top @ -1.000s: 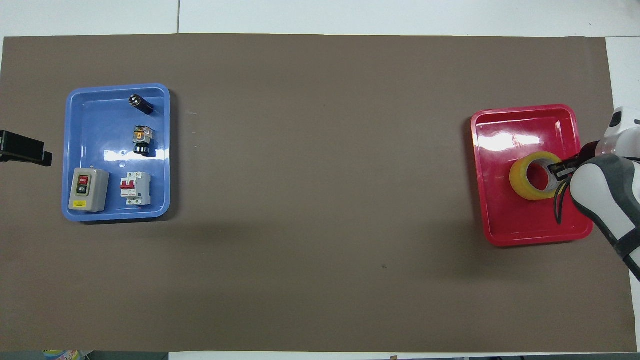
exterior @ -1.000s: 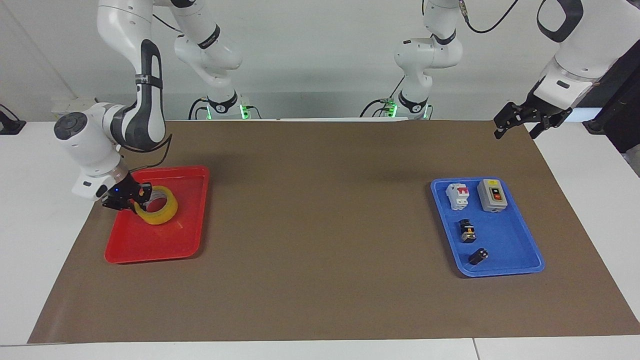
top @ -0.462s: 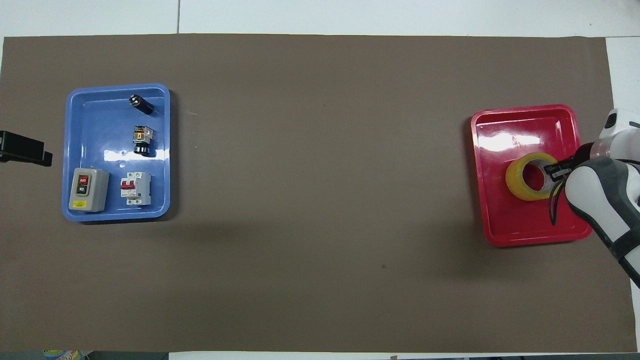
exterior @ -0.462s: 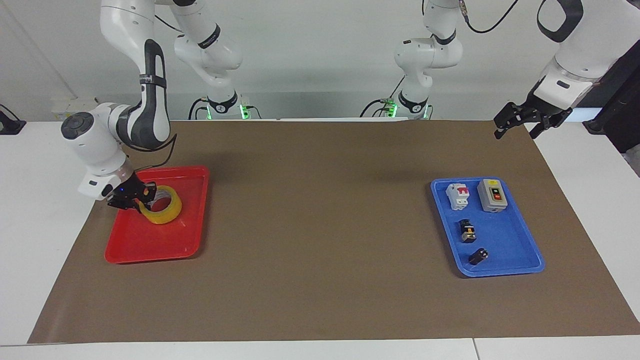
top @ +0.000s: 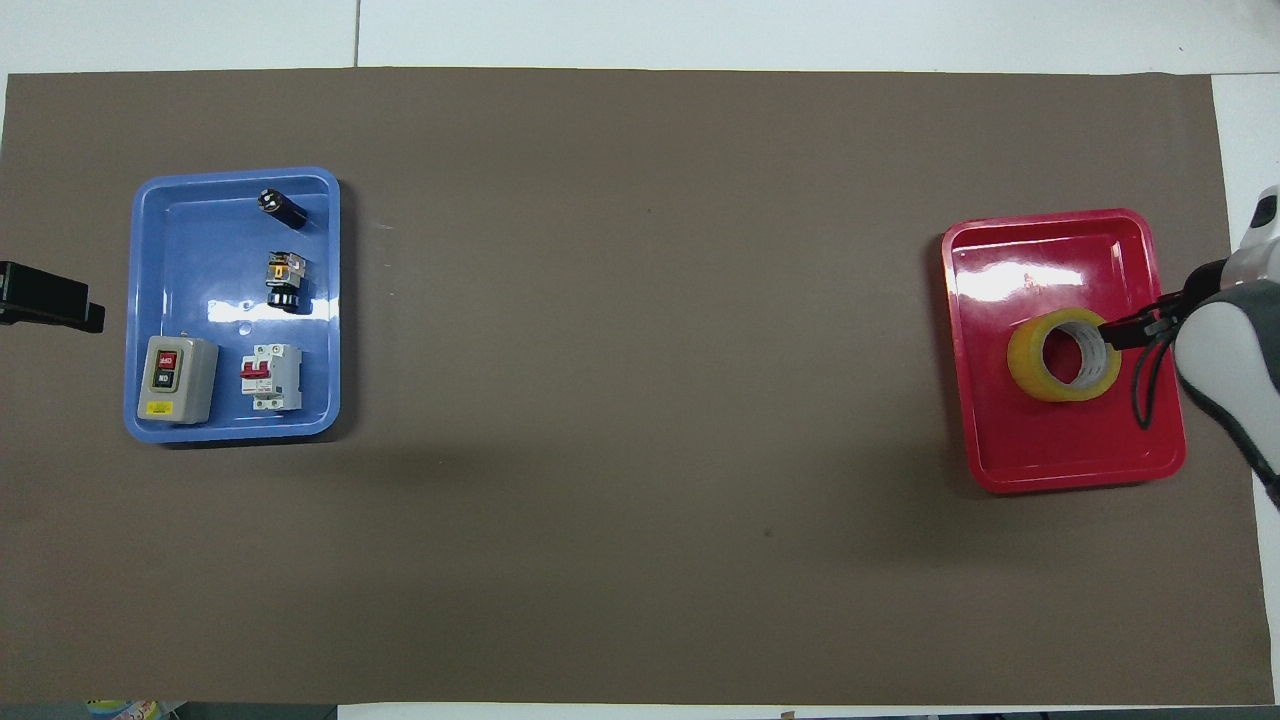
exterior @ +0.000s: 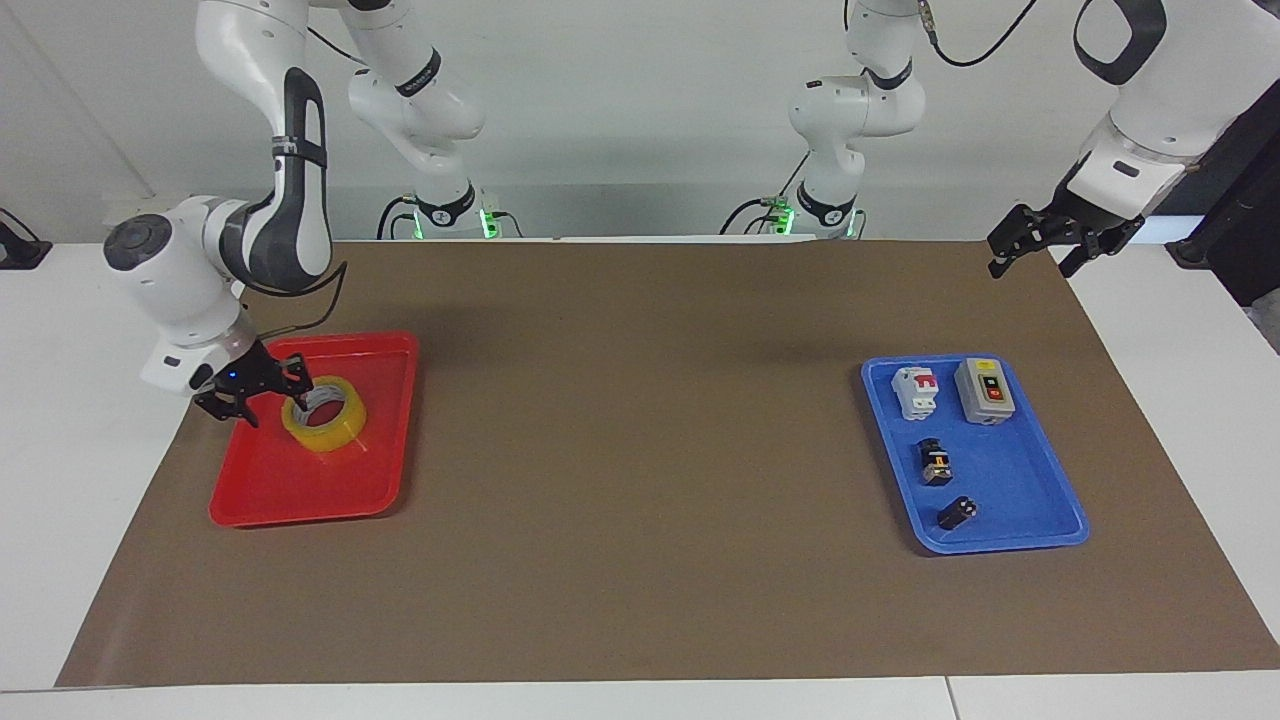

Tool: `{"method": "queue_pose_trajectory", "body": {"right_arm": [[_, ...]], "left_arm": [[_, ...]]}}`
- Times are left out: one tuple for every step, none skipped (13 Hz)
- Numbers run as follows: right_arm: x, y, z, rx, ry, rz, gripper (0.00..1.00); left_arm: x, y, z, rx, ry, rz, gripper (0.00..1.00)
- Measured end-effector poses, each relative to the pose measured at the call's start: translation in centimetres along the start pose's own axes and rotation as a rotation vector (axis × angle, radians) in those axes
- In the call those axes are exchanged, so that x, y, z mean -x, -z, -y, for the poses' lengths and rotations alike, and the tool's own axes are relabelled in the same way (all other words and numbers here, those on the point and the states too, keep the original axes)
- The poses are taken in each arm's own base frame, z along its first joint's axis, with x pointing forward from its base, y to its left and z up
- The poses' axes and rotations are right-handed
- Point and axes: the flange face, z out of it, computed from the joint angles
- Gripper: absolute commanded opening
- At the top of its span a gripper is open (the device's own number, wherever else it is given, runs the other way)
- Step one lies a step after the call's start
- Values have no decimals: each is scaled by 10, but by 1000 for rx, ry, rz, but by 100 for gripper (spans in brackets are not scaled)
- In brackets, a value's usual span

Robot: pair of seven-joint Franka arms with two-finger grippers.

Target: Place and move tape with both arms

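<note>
The yellow tape lies flat in the red tray at the right arm's end of the table; it also shows in the overhead view. My right gripper is open, low over the tray's edge beside the tape, with one fingertip at the roll's rim. It holds nothing. My left gripper is open and empty, waiting in the air over the middle of the mat's side edge at the left arm's end; its tip shows in the overhead view.
A blue tray at the left arm's end holds a grey switch box, a white circuit breaker and two small black parts. A brown mat covers the table between the trays.
The tape, held tilted in the right gripper, has come down flat in the red tray. The right gripper has let go and drawn back toward the table's edge. The left arm has not moved.
</note>
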Motion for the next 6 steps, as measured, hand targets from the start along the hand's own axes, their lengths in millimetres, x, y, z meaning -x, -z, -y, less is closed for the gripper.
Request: {"method": "queue_pose_trajectory", "body": {"right_arm": [[-5, 36, -2, -3, -12, 4, 100], [-8, 67, -1, -4, -33, 5, 100], [-10, 95, 5, -3, -59, 3, 100], [-13, 119, 14, 0, -87, -1, 100], [-18, 143, 28, 2, -112, -4, 100], [-21, 165, 43, -2, -135, 4, 100]], "left_arm": [[0, 0, 0, 0, 0, 0, 100], [0, 0, 0, 0, 0, 0, 100], [0, 0, 0, 0, 0, 0, 100], [0, 0, 0, 0, 0, 0, 100], [0, 0, 0, 0, 0, 0, 100], [0, 0, 0, 0, 0, 0, 100]]}}
